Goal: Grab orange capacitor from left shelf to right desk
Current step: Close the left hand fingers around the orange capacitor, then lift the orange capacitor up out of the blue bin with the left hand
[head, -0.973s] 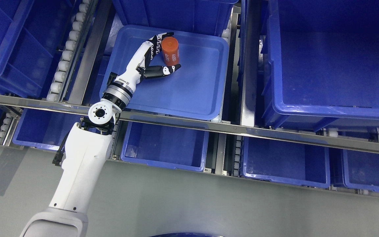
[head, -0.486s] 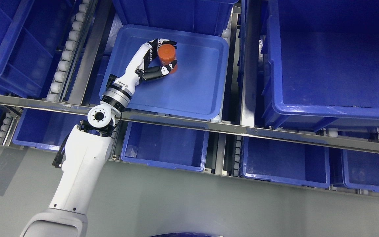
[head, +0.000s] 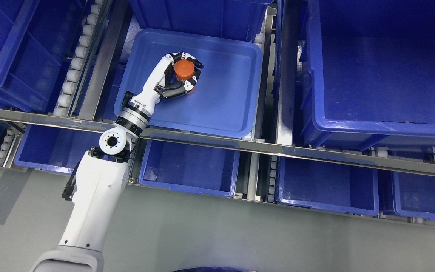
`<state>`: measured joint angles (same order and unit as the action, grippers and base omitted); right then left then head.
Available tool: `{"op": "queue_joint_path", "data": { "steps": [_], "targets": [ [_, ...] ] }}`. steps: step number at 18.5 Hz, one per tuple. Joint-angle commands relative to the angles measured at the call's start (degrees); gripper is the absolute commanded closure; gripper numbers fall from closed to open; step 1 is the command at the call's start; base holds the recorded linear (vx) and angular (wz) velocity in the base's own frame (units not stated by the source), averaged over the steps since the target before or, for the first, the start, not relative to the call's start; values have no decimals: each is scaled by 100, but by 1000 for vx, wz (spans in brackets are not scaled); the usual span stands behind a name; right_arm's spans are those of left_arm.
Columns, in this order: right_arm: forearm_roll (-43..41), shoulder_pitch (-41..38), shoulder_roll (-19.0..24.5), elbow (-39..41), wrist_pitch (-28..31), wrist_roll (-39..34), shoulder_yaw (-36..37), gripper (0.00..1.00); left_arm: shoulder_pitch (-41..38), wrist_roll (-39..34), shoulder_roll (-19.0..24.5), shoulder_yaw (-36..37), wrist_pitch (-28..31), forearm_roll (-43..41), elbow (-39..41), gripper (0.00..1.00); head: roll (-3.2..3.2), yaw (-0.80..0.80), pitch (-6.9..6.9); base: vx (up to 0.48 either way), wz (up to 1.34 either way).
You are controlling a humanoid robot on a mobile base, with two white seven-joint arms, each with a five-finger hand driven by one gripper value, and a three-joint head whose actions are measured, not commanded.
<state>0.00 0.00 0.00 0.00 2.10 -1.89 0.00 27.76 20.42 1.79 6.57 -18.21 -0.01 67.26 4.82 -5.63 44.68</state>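
Reaching in from the lower left, the left hand point(head: 178, 75) is curled tightly around the orange capacitor point(head: 184, 69), its black-and-white fingers point(head: 195, 62) wrapped over the far side and the thumb pressed against the near side, so that only the round orange top and a sliver of the side show between them. The capacitor sits inside the shallow blue tray point(head: 225, 113) on the upper level of the left shelf, toward the tray's back left part; whether its base touches the tray floor or is lifted clear cannot be told, since the hand covers its lower part. Any print on its side is hidden by the grip. The white forearm point(head: 100, 189) crosses over the metal rail point(head: 278, 149) that runs along the shelf front, and the arm hides part of the rail. Deeper blue bins point(head: 383, 83) stand to the right and behind, cut off by the picture's edges, and more bins on the lower level point(head: 191, 166) are partly covered by the rail. The right arm is out of view, and no desk surface can be seen.
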Motion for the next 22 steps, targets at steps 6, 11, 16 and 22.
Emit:
{"op": "queue_joint_path", "data": {
  "steps": [6, 11, 16, 22],
  "targets": [
    [0, -79, -100, 193, 1, 5, 61, 0, -16, 58, -79, -367, 1, 97, 1340, 100, 0, 0, 0, 0, 0],
    [0, -79, -100, 193, 1, 5, 61, 0, -130, -47, -79, -393, -322, 299, 2238, 98, 0, 0, 0, 0, 0],
    [0, -79, -100, 193, 10, 5, 61, 0, -647, -1661, -79, 53, -1183, 343, 2756, 98, 0, 0, 0, -5, -7],
    [0, -79, -100, 193, 1, 5, 61, 0, -1246, -1911, -79, 90, -1633, 352, 2757, 98, 0, 0, 0, -78, -70]
  ]
}}
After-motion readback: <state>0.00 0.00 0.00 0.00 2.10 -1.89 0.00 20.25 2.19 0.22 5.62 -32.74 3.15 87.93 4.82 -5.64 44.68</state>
